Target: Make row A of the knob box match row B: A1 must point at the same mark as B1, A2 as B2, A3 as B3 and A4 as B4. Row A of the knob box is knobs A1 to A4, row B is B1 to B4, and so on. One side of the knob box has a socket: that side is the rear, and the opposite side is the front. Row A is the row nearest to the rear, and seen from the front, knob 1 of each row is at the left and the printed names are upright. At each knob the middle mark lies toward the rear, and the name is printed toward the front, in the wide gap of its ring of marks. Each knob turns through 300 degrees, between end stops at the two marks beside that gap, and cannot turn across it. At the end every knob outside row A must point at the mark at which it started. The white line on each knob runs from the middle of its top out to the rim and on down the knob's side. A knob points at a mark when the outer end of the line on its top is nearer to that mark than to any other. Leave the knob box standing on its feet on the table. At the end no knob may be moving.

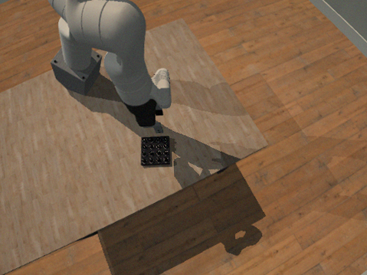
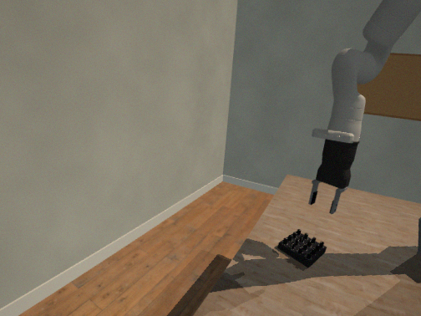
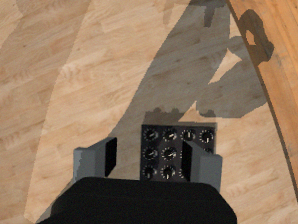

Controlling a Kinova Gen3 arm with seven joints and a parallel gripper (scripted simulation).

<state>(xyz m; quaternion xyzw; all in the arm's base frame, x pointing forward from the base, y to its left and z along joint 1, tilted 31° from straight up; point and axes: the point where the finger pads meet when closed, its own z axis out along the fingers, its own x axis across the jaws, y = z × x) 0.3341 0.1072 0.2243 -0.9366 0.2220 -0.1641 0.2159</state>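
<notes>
black knob box [image 1: 156, 164] [image 2: 309, 265] [image 3: 159, 165] flat on table [image 1: 86, 149] [image 2: 367, 209] [image 3: 45, 100], nr its edge. gripper [image 1: 159, 128] [image 2: 322, 209] [image 3: 149, 153] released, nothing held, above box & off to one side. rec: id socket side 1st, centre over one row a knob, descend vert., clear neighbours.

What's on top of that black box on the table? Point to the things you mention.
The black box [image 1: 155, 164] [image 2: 309, 264] [image 3: 143, 165] carries a grid of small round knobs, four rows of four in the top view. In the wrist view, a gripper [image 1: 159, 129] [image 2: 322, 209] [image 3: 149, 153] finger and the gripper's body cover some knobs.
</notes>
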